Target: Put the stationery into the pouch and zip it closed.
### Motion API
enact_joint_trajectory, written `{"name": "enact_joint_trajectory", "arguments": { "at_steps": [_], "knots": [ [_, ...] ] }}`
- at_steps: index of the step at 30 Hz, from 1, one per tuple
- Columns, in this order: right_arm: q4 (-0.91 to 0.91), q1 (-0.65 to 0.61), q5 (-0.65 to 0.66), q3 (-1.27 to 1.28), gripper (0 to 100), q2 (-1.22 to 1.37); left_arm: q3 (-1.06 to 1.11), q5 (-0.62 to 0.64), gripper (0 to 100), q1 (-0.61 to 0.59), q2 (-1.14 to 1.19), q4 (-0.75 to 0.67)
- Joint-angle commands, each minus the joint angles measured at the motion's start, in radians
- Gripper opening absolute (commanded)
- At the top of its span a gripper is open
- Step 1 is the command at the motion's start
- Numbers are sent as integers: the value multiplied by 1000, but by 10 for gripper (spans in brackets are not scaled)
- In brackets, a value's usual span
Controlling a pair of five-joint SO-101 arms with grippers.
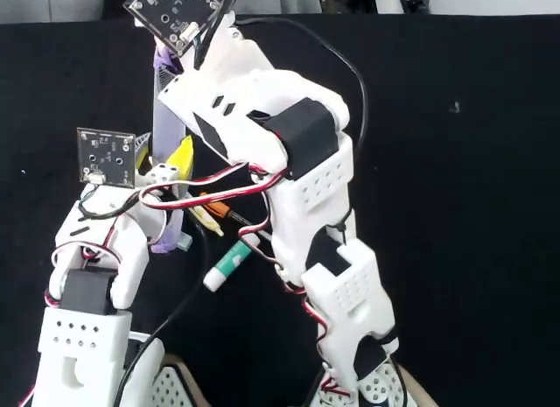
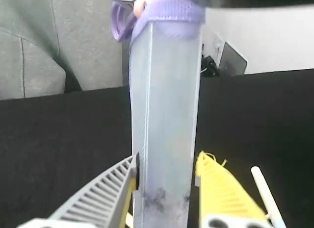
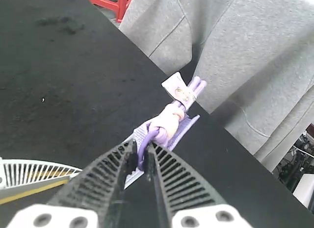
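Right wrist view, right gripper (image 3: 141,149) pinching zip pull (image 3: 169,122)

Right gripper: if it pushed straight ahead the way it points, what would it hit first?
The right gripper pinches the zip pull, so that comes first; just beyond is probably the pouch.

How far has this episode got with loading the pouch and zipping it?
Done: the left end effector is open around the pouch, and the right end effector is shut on the zip pull. In hand: the zip; how far it is open I cannot tell. Left: a white and green pen and an orange-tipped item lie on the table, so loading and the final zip remain.
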Motion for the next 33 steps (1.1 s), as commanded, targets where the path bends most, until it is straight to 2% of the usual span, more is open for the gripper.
{"name": "enact_joint_trajectory", "arguments": {
  "at_steps": [1, 10, 16, 19, 23, 33],
  "knots": [
    [28, -25, 2, 12, 11, -61, -48, -6, 239, 28, 66, -21],
    [28, -25, 8, 18, 11, -67, -249, -14, 241, 41, 321, 43],
    [28, -28, 8, 16, 11, -68, -251, -14, 183, 58, 206, 109],
    [28, -26, 8, 22, 11, -73, -246, -14, 197, 56, 124, 121],
    [28, -25, 8, 19, 11, -73, -197, -35, 244, 56, 129, 74],
    [32, -9, 2, 25, 11, -73, -124, -72, 220, 50, 345, -135]
  ]
}}
